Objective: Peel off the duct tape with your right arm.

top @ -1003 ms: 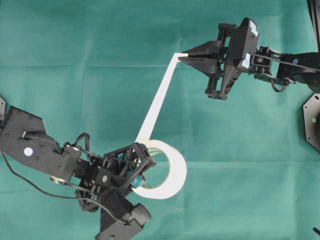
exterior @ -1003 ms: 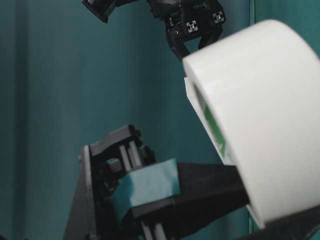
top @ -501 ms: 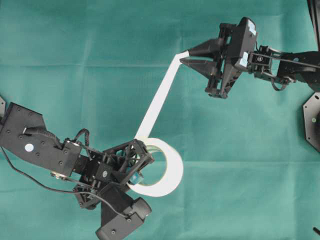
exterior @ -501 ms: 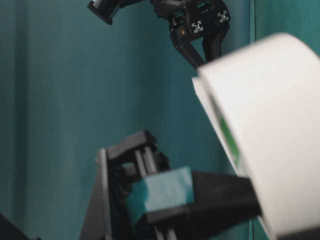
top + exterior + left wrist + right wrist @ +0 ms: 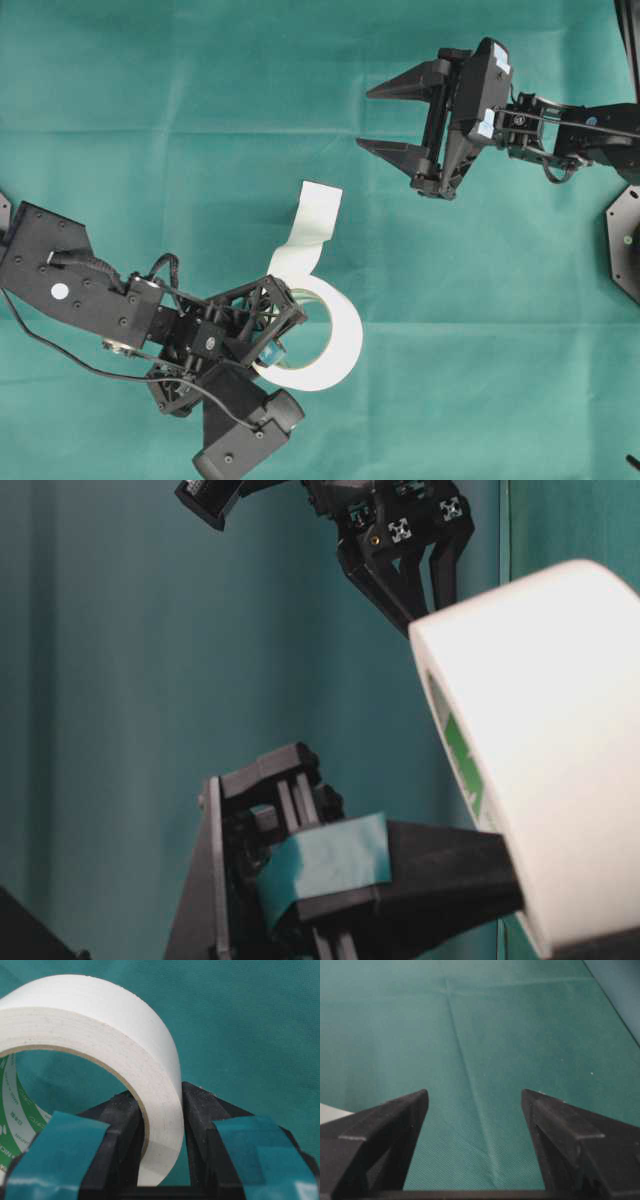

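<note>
Green-clothed desk [image 5: 200,120]: right hand [image 5: 385,120] released; left hand [image 5: 165,1125] grasping white ring-shaped duct tape roll [image 5: 335,345]. Risk: freed tail [image 5: 315,215] curling back, resticking.

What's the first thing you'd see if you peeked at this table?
The big white roll of tape, low in the middle of the green cloth, pinched by the left gripper. Its loose strip curls up toward the right gripper, which hangs at upper right with jaws wide apart and nothing in them.
</note>
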Action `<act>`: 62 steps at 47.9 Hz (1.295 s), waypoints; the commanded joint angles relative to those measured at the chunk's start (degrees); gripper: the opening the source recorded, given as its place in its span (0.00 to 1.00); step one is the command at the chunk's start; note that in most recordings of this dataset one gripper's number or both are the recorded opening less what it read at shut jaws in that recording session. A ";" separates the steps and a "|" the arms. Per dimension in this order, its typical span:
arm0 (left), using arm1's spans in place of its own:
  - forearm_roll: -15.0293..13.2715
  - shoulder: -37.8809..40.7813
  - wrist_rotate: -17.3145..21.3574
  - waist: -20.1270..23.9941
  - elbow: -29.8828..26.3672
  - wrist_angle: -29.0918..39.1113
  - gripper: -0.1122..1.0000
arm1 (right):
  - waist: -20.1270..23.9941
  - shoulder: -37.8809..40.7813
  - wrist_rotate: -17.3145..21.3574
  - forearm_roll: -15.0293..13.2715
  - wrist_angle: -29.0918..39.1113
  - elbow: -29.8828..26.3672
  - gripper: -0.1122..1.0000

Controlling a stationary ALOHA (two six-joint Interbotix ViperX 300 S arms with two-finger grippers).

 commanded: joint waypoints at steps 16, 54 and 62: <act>-0.09 -0.70 -0.26 0.09 0.00 -1.32 0.28 | 0.53 -0.44 0.09 -0.09 0.88 -0.18 0.47; -0.09 3.08 -12.04 -4.75 3.78 -2.11 0.28 | 0.62 -0.44 0.09 0.00 2.29 -0.18 0.47; -0.09 2.64 -14.41 -4.83 6.24 -1.76 0.28 | 0.62 -0.44 0.18 0.00 2.37 -0.26 0.47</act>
